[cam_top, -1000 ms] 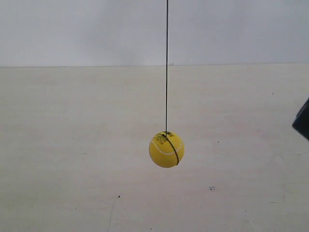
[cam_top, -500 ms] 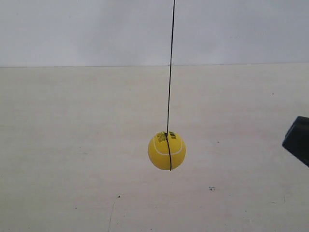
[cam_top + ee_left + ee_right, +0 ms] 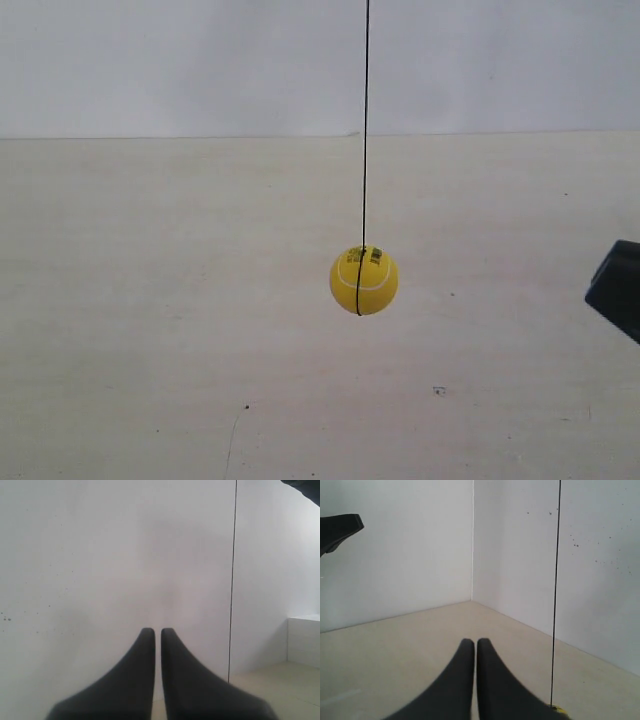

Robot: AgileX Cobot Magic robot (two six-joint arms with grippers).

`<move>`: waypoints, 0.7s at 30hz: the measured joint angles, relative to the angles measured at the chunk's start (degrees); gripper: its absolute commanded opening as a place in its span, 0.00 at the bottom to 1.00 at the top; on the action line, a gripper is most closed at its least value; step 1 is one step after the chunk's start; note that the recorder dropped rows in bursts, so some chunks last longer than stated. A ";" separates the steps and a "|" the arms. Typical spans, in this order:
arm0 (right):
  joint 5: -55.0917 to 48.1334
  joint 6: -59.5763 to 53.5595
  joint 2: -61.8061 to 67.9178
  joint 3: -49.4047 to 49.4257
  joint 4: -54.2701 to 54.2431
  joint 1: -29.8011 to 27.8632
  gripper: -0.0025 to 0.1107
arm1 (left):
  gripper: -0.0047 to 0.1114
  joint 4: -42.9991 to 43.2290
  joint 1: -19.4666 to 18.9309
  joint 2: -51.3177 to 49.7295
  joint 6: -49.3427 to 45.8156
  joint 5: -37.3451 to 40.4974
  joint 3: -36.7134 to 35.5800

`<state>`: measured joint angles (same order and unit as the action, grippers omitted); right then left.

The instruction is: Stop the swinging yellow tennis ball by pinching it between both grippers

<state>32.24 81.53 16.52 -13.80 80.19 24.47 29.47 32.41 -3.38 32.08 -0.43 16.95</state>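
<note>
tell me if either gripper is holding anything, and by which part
Nothing is held. The left gripper and right gripper both have jaws shut on empty air; the yellow tennis ball hangs free on its string.

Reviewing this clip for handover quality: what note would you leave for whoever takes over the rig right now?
Left gripper: jaws together, holding nothing.
Right gripper: jaws together, holding nothing.
Yellow tennis ball: hangs free on its string above the table; nothing touches it. A black arm end shows at the exterior view's right edge, well apart from the ball; no arm shows on the other side.
Done: no pinch yet.
Left: bring both grippers to opposite sides of the ball and press it between them.
</note>
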 measured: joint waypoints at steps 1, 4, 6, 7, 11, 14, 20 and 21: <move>0.00 -0.12 0.00 0.00 0.00 0.14 0.02 | 0.08 0.00 0.00 0.00 0.00 0.00 0.00; -0.55 -0.88 0.00 0.00 -0.13 0.14 0.02 | 0.08 0.00 0.00 0.00 0.00 0.00 0.00; -3.65 -3.57 0.00 0.00 -1.70 0.14 0.02 | 0.08 0.00 0.00 0.00 0.00 0.00 0.00; -5.83 -5.23 0.00 0.00 -4.13 0.14 0.02 | 0.08 0.00 0.00 0.00 0.00 0.00 0.00; -20.28 -21.84 0.00 0.00 -23.62 0.14 0.02 | 0.08 0.00 0.00 0.00 0.00 0.00 0.00; -29.10 -34.60 -0.12 0.00 -33.96 0.14 0.02 | 0.08 0.00 0.00 0.00 0.00 0.00 0.00; -34.65 -53.51 -2.33 0.00 -46.54 -2.14 0.02 | 0.08 0.00 0.00 0.00 0.00 0.00 0.00; -35.40 -57.19 -2.91 0.10 -49.69 -3.64 0.02 | 0.08 0.00 0.00 0.00 0.00 0.00 0.00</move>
<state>-3.16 24.34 13.61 -13.70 30.50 20.83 29.47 32.41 -3.38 32.08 -0.43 16.95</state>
